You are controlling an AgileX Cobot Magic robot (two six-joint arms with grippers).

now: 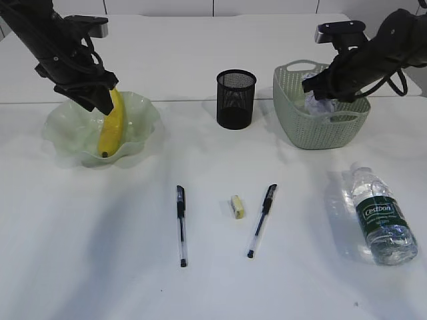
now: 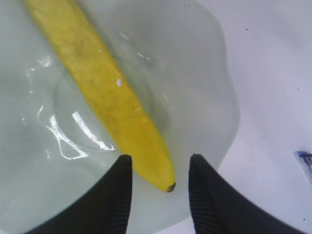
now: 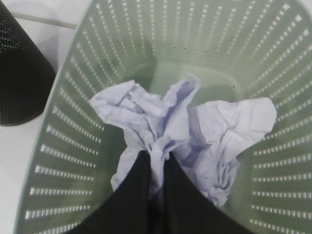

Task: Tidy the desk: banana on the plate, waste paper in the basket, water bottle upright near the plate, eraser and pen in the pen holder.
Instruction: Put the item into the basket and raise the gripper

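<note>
The yellow banana lies in the pale green wavy plate; in the left wrist view the banana rests on the plate. My left gripper is open, its fingers either side of the banana's tip without touching it. My right gripper is shut on the crumpled waste paper inside the green basket, which also shows in the exterior view. The water bottle lies on its side at the right. Two pens and the eraser lie in front. The black mesh pen holder stands mid-table.
The pen holder's side stands just left of the basket in the right wrist view. A pen's end shows at the right edge of the left wrist view. The table's far edge runs behind the plate and basket.
</note>
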